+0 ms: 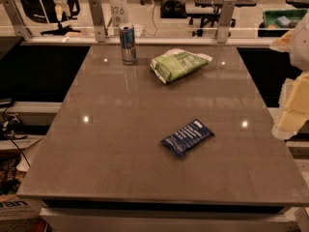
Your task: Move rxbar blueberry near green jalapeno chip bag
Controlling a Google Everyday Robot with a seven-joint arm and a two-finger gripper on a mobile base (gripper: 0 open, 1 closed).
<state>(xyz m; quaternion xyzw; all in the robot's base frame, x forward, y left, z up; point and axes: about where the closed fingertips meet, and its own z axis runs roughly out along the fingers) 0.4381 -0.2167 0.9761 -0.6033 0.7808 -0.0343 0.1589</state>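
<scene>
The rxbar blueberry [187, 137] is a dark navy wrapper with white text. It lies flat at an angle on the brown table [120, 144], right of centre and towards the front. The green jalapeno chip bag [177, 64] is light green and white and wrinkled, and lies at the back centre of the table. My gripper [294, 100] shows as pale, blurred shapes at the right edge of the camera view, beyond the table's right side. It is well apart from the bar and the bag and holds nothing that I can see.
A silver-blue can [127, 43] stands upright at the back of the table, left of the chip bag. A glass rail with metal posts [225, 19] runs behind the table's far edge. Cables and boxes [12, 197] lie on the floor at the left.
</scene>
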